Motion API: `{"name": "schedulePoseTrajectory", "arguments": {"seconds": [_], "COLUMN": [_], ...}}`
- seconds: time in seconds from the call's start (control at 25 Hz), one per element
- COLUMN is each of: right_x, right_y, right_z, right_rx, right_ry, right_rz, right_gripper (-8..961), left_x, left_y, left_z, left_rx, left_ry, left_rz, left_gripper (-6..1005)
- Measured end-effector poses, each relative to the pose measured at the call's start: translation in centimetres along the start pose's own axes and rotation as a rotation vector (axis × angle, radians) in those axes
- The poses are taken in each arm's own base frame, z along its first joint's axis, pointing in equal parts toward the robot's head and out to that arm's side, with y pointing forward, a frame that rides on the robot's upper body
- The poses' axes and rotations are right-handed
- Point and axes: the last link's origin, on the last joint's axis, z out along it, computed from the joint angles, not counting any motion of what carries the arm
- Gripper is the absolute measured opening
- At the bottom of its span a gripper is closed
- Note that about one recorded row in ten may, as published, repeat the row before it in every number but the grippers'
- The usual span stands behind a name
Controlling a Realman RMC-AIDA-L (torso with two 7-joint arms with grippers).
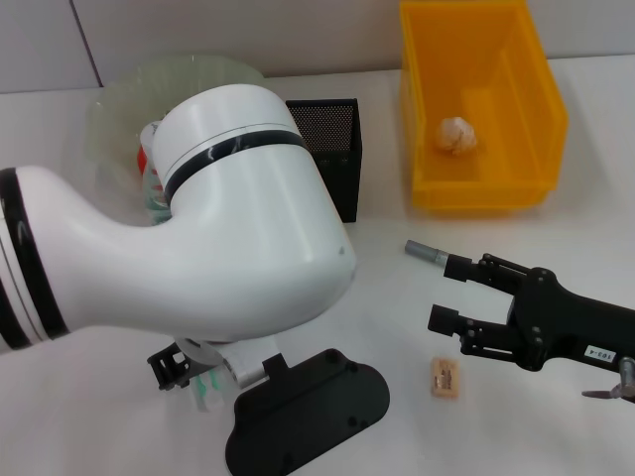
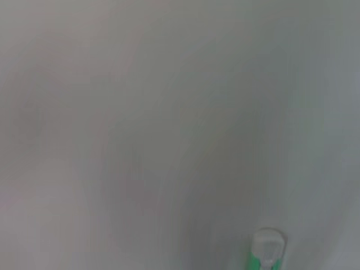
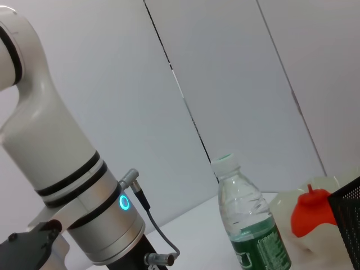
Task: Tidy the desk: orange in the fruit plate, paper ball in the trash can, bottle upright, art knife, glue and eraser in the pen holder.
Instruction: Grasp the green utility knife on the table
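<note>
The paper ball [image 1: 457,135] lies inside the yellow trash can [image 1: 536,109]. The bottle [image 3: 247,222] stands upright, its white cap on; in the head view my left arm hides most of it. Behind it the orange [image 3: 308,212] rests in the fruit plate [image 1: 193,77]. The black mesh pen holder [image 1: 335,134] stands beside the plate. The eraser [image 1: 444,378] lies on the table just in front of my open right gripper [image 1: 442,291]. A grey rod [image 1: 421,248] shows by its far finger; I cannot tell if it is the art knife or glue. My left gripper [image 1: 179,369] hangs low near the front edge.
My bulky white left arm [image 1: 218,228] fills the left and middle of the head view. A small white and green thing [image 2: 266,250] shows by the left gripper. White tabletop lies bare between the trash can and the right gripper.
</note>
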Motion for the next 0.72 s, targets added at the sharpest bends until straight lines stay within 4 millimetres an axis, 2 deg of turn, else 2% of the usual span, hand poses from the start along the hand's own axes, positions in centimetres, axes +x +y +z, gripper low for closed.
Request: {"name": "schedulePoseTrajectory", "arguments": {"seconds": [0.12, 0.28, 0.72], "right_x": [-0.01, -0.02, -0.01], "right_y": [0.00, 0.01, 0.02], "right_z": [-0.01, -0.02, -0.02], "right_rx": [-0.001, -0.002, -0.002], "right_ry": [0.000, 0.000, 0.001], "right_rz": [0.000, 0.000, 0.001], "right_gripper": [830, 830, 831], "left_x": [-0.05, -0.07, 0.08], "left_y": [0.04, 0.07, 0.03], "left_z": [0.09, 0.26, 0.29], "left_rx": [-0.003, -0.006, -0.003], "left_ry": [-0.001, 0.000, 0.005], "left_rz": [0.003, 0.008, 0.023], "left_gripper": [399, 492, 479]}}
